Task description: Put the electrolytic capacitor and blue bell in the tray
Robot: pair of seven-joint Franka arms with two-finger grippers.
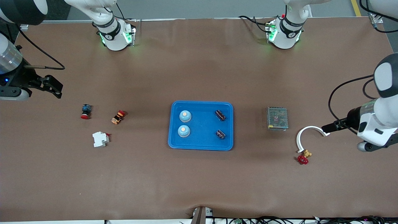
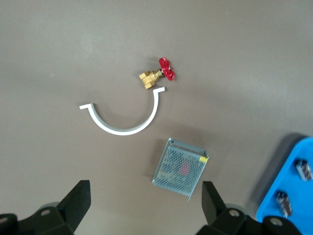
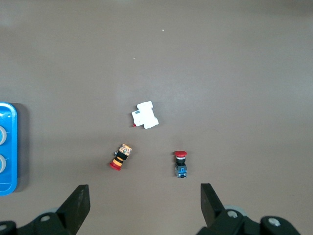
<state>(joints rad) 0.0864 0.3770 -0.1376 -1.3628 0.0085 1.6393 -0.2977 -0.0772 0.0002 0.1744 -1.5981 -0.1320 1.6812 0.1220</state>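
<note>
The blue tray (image 1: 202, 141) lies mid-table. Two blue bells (image 1: 185, 116) (image 1: 183, 131) stand in it toward the right arm's end. Two dark electrolytic capacitors (image 1: 220, 115) (image 1: 220, 134) lie in it toward the left arm's end. My left gripper (image 1: 328, 127) (image 2: 145, 205) hangs open and empty over the table at the left arm's end; its view catches the tray's corner (image 2: 293, 196) with both capacitors (image 2: 303, 169) (image 2: 283, 202). My right gripper (image 1: 53, 87) (image 3: 144, 205) hangs open and empty over the right arm's end, with the tray's edge (image 3: 7, 147) in its view.
A metal mesh box (image 1: 277, 118) (image 2: 181, 171), a white curved bracket (image 1: 306, 133) (image 2: 124, 120) and a brass valve with red handle (image 1: 304, 157) (image 2: 157, 76) lie toward the left arm's end. Two push buttons (image 1: 86, 111) (image 1: 118, 117) and a white breaker (image 1: 100, 139) (image 3: 145, 115) lie toward the right arm's end.
</note>
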